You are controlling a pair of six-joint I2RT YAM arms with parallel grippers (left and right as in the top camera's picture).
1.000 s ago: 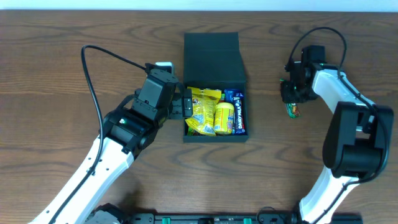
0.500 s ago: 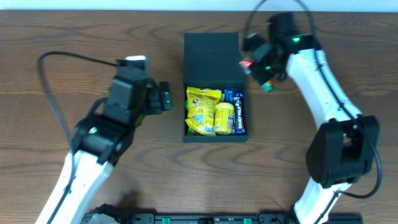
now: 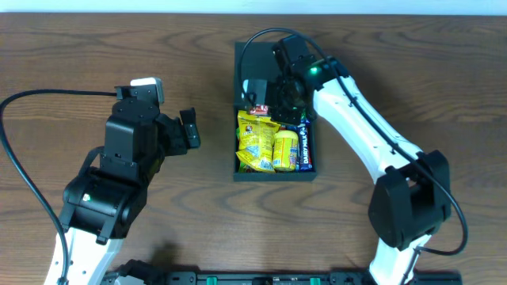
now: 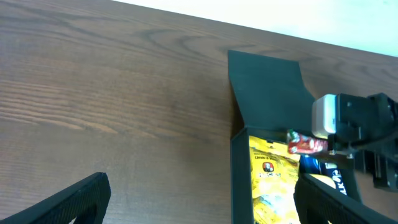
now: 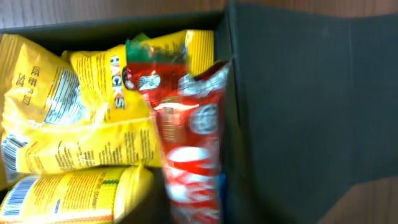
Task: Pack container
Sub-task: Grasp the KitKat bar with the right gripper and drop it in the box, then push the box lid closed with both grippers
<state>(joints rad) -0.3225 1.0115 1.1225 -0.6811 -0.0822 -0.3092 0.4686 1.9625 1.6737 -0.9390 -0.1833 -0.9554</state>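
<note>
Overhead view: we find the container (image 3: pixel 274 176) at the middle of the surface (image 3: pixel 79 47), its lid flap (image 3: pixel 268 63) lying open and flat toward the far side. Yellow snack packets (image 3: pixel 257 141) and a blue Dairy Milk bar (image 3: pixel 306 147) fill most of the container. The right end effector (image 3: pixel 268 104) is letting go of a red snack bar (image 3: pixel 259 110) and hangs over the hinge-side edge, above the yellow packets. We judge packing well advanced: this bar is now being released and the lid is not yet shut. The left end effector (image 3: pixel 190 131) stands apart from the container's left wall, jaws spread, empty. Room inside is narrow, with the lid fold just beside the bar. Bare wood lies to the left.
</note>
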